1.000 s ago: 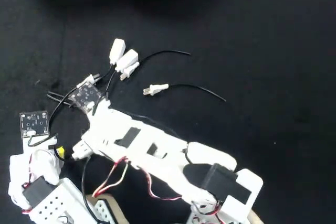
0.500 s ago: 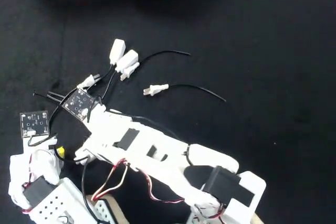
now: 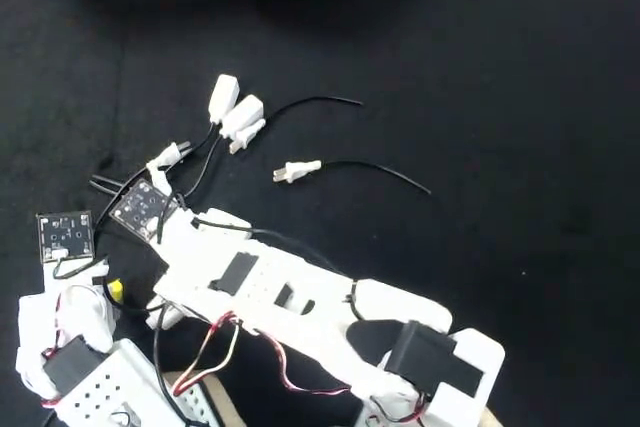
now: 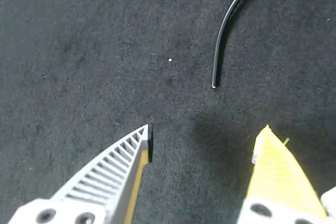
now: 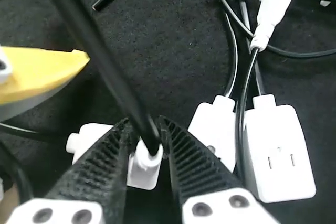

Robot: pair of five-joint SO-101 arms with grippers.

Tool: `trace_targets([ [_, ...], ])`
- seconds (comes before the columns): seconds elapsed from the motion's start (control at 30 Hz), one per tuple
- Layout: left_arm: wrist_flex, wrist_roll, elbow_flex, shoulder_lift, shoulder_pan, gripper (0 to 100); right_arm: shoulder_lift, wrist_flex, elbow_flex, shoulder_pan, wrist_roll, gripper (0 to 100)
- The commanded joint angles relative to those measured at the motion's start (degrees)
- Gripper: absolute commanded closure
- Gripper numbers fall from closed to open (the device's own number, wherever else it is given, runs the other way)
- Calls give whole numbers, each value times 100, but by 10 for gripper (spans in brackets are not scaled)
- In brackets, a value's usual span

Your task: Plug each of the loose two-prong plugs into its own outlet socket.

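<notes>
Big black cloth bench [image 3: 500, 97]. The right hand [image 5: 144, 121] is clenched on a small white two-prong plug [image 5: 143, 171], just beside the white boxy outlet sockets [image 5: 278, 150]. The left hand [image 4: 207, 128] hangs spread wide over bare cloth, gripping nothing. My worry is that the stiff black cord [image 5: 86, 40] could twist the plug in the grip, and I'd guess those loose sockets skid when pushed. The plug's long axis runs in line with the hand, cord end toward the wrist, prongs hidden.
</notes>
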Motion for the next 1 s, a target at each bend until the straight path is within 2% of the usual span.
trace_targets([
  [0.0,-70,62,-48,-53,-75,686,110,624,40,-334,-70,985],
  [0.43,-70,62,-92,-53,-84,686,866,1785,-796,-668,-88,983],
  [0.97,167,62,-110,-53,-40,686,875,1468,-866,-571,-193,966],
])
